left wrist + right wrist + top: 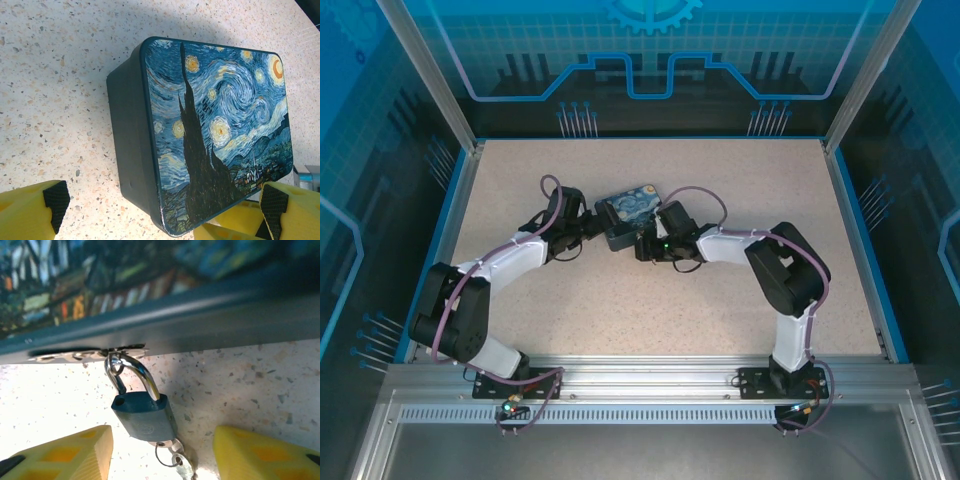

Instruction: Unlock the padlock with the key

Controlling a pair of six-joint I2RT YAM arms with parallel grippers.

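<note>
A dark blue padlock (pixel 144 415) hangs by its silver shackle (pixel 134 371) from the hasp on the swirl-painted box (pixel 200 315). The shackle's short leg ends just above its hole in the body. The key (pixel 181 466) sticks in the padlock's underside, with a thin wire ring beside it. My right gripper (pixel 162 442) is open, one yellow finger on each side of the padlock and touching neither it nor the key. My left gripper (pixel 165 202) is wide open around the near corner of the box (pixel 215 125). From above, both grippers (pixel 588 225) (pixel 645 243) flank the box (pixel 628 215).
The box stands mid-table on the speckled tabletop (pixel 650 320), with bare surface in front of it and to both sides. Blue walls enclose the table's left, right and far edges.
</note>
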